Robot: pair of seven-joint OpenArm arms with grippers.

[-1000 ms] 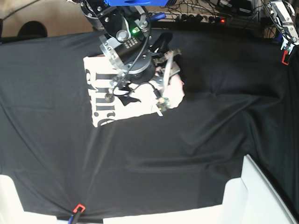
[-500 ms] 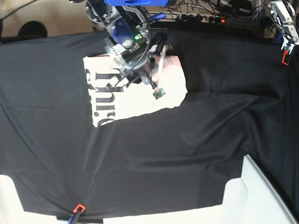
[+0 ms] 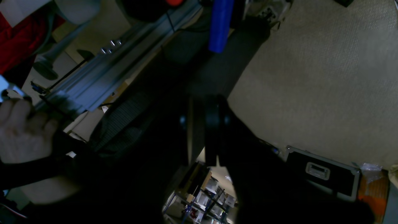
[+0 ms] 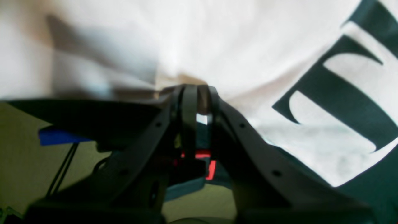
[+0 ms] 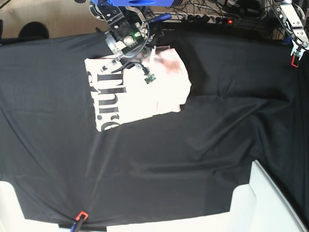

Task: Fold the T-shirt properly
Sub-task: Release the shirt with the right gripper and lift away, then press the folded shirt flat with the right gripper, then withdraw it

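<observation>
The pale pink T-shirt [image 5: 140, 96] lies folded on the black table cloth [image 5: 159, 159], far left of centre. Black lettering shows along its left side. My right gripper [image 5: 147, 67] is over the shirt's far edge. In the right wrist view its fingers [image 4: 189, 99] are pressed together, with pink fabric [image 4: 236, 46] gathered at the tips. My left gripper [image 5: 293, 54] hangs at the far right corner, off the shirt. In the left wrist view [image 3: 203, 124] it is shut and empty, over the floor.
White bins stand at the front right [image 5: 270, 203] and front left [image 5: 8, 205]. A red clip [image 5: 81, 215] sits at the cloth's front edge. Cables and a power strip [image 5: 212, 19] run behind the table. A person's hand [image 3: 18, 133] shows in the left wrist view.
My right arm has drawn back toward the far edge. The shirt's bunched right part has spread out, and its top layer now reaches further back. The left arm has not moved.
</observation>
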